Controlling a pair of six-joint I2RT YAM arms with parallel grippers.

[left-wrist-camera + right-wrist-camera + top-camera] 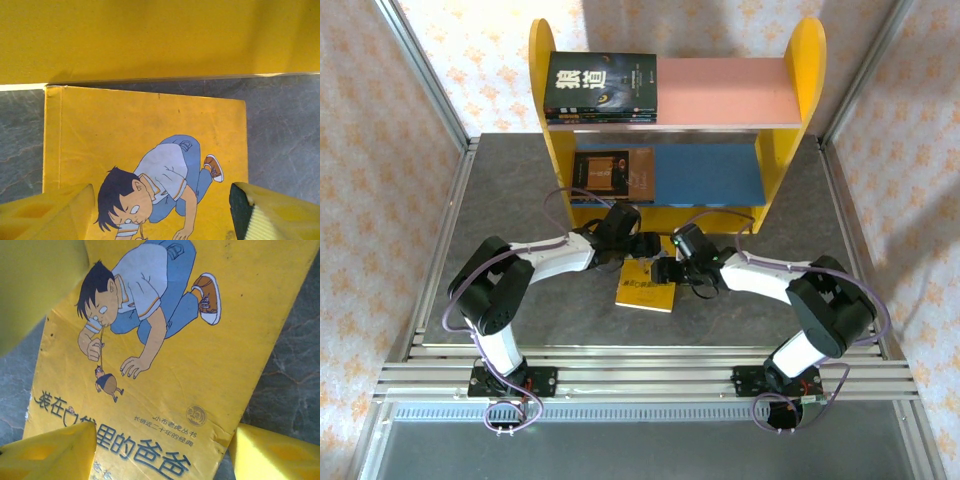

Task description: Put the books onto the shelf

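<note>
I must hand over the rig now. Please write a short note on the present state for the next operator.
Left gripper: open, over the yellow book.
Right gripper: open, over the same book.
Things: yellow book flat on the table in front of the shelf; black books stacked on the pink board, left end; brown book on the blue board.
Done: black and brown books shelved.
To do: grasp and shelve the yellow book.
</note>
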